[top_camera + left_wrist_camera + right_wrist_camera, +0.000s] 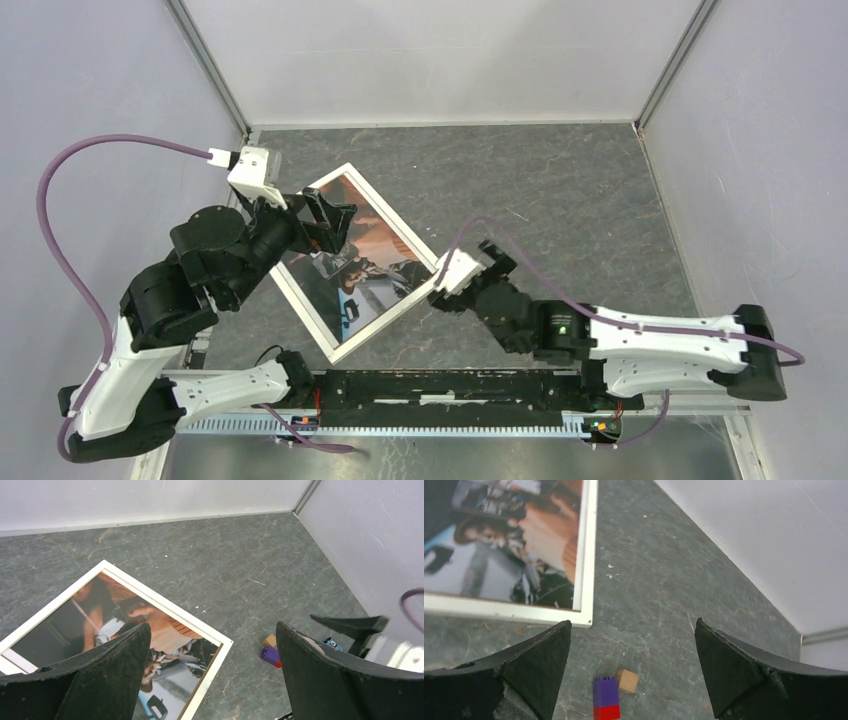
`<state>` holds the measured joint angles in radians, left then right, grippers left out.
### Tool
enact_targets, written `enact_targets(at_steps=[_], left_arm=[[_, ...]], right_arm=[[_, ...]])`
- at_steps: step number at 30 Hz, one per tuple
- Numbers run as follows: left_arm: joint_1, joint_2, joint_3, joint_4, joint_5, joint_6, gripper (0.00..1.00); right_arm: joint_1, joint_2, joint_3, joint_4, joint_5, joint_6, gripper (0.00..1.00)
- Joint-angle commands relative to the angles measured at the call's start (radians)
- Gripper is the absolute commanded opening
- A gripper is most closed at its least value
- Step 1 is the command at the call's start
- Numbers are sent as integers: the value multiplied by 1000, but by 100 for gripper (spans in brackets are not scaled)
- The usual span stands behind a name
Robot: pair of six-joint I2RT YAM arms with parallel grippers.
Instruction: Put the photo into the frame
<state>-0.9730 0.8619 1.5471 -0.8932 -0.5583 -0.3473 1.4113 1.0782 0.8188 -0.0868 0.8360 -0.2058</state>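
Note:
The photo [365,262] lies flat on the table, turned diagonally, ringed by the pale frame [300,312]. A thin brown line shows between print and frame along some edges. My left gripper [335,222] is open and empty above the photo's upper left part. In the left wrist view its gripper [212,627] spans the frame's [165,600] right corner, over the photo [125,615]. My right gripper [468,278] is open and empty just right of that corner. In the right wrist view the gripper [633,624] is beside the frame [586,545] and photo [514,545].
A purple-and-red toy brick [605,697] and a small wooden cube [627,681] lie on the table between the right fingers; they also show in the left wrist view [270,655]. Pale walls [760,150] enclose the table. A black rail [450,385] runs along the near edge.

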Motion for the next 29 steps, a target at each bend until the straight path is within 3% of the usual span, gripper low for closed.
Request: enact_targets(at_steps=[1,7,12,25,29], left_arm=[[-3,-3,2,92,-4,52,100],[-4,-28,17,148,9,47,100],[-4,-42,48,172,9,54,100],[-3,-55,162,181,-6,90,100],[-4,-66,149,178,-12,84,100]], right_arm=[[-18,-112,136,-127,111,199,98],[-18,-199,307,-216,205,232,98],[-19,-259,381,-191,241,163,98],[-19,-356,387,-83,213,36,98],[-19,-332,416,-147,220,52,98]])
